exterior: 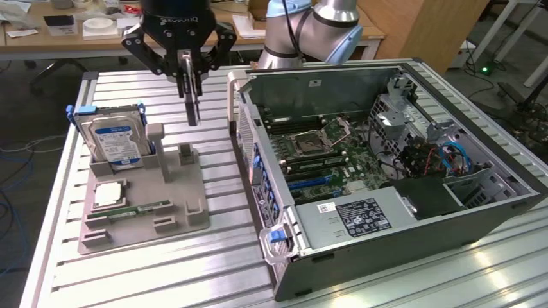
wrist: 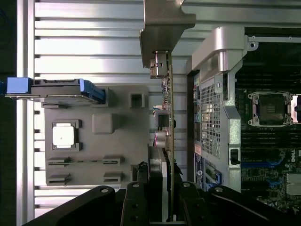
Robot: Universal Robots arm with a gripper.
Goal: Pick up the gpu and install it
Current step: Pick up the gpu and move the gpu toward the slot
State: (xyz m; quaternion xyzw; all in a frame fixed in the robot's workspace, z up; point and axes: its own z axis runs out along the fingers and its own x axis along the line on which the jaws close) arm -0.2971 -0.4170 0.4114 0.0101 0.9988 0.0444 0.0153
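One thin dark card, the gpu (exterior: 192, 96), hangs edge-on from the tool (exterior: 190, 70), whose two fingers are pinched on the card's upper edge. The card points straight down from the fingers, upright and narrow as seen in the exterior view.

It is in the air, clear of the grey holder (exterior: 145, 199) that sits on the slotted metal counter (exterior: 214, 269). Its lower end is above the holder's back corner, over a small upright post, and not touching it. The card sits between two things: the hard drive (exterior: 115, 141), standing on edge in the holder towards the exterior view's left, and the open computer case (exterior: 385, 192) towards the exterior view's right. It is nearer the case's rear wall than the drive.

From the wrist view, the gpu (wrist: 168, 122) runs as a thin line away from the tool's fingers (wrist: 157, 188), with its silvery end bracket (wrist: 164, 28) at the far end. The line lies just beside the case's perforated rear panel (wrist: 209, 117), roughly parallel to it and not touching.

A square processor chip (exterior: 110, 192) and a narrow green memory stick (exterior: 141, 208) lie in the holder's lower slots. The case lies on its side with the motherboard (exterior: 325, 154) exposed.
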